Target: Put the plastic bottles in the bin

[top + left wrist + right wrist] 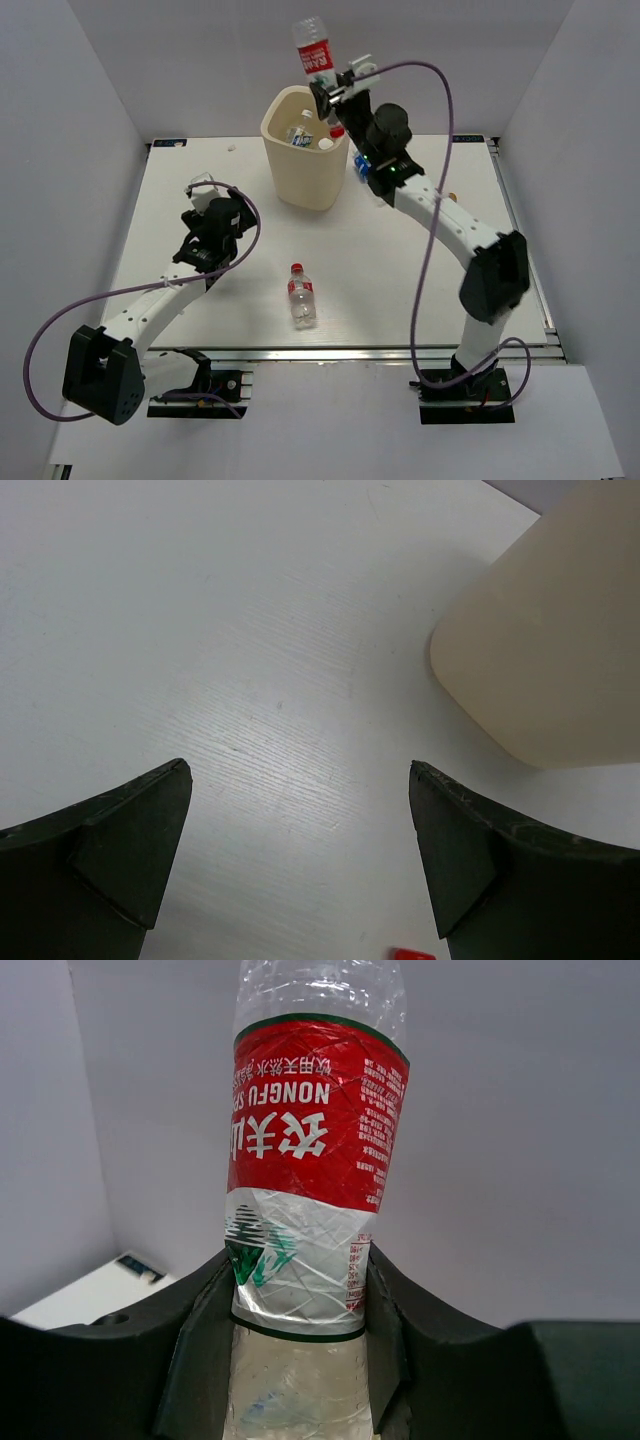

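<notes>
Above the tall cream plastic bin (303,150), the right claw (300,1305) is clamping a crinkled clear red-labelled plastic bottle (315,1140), upside down. The left claw (300,850) is hanging spread apart.

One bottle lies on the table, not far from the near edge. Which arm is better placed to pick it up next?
Left. The left gripper is open and empty, low over the table. The right gripper is shut on a red-labelled bottle raised at the bin, far from the lying bottle.
</notes>
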